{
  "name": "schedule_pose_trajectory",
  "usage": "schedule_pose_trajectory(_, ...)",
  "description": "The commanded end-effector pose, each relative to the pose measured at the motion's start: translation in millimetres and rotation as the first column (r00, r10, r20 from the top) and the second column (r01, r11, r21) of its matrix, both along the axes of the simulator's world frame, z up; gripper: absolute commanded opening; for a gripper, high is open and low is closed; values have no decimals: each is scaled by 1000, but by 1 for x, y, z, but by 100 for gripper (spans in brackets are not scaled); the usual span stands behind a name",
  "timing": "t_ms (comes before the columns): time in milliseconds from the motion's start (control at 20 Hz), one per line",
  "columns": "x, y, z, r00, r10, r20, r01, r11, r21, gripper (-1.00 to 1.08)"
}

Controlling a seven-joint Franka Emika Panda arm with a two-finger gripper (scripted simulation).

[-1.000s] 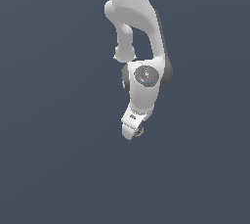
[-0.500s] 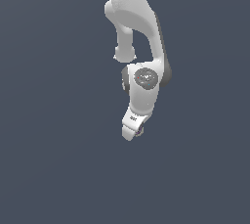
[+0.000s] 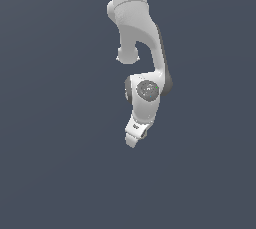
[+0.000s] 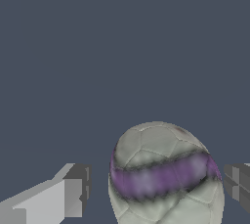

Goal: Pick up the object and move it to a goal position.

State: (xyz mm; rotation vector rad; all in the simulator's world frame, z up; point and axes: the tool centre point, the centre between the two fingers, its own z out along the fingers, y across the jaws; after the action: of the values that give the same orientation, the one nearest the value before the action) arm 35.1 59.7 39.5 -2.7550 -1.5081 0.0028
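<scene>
The gripper (image 4: 156,189) stands spread, its fingers (image 4: 73,196) apart from the ball (image 4: 163,174) between them.

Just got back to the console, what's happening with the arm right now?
The Panda arm is reaching down over a plain grey surface, its gripper pointing downward. In the wrist view, the ball, off-white with a purple band, sits between the two jaws. There is a visible gap on one side and little on the other, so it does not look clamped. The exterior view shows only a small part of the ball; the gripper hides the rest. No goal marker shows in either view.
</scene>
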Motion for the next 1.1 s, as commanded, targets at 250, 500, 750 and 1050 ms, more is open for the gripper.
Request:
schedule_pose_trajectory(250,1,0,-3,1000,0,2,0,1000,0,-100)
schedule_pose_trajectory(500,1,0,-3,1000,0,2,0,1000,0,-100)
schedule_pose_trajectory(750,3,0,0,1000,-1,2,1,1000,0,-100)
schedule_pose_trajectory(1050,10,4,21,1000,0,2,0,1000,0,-100)
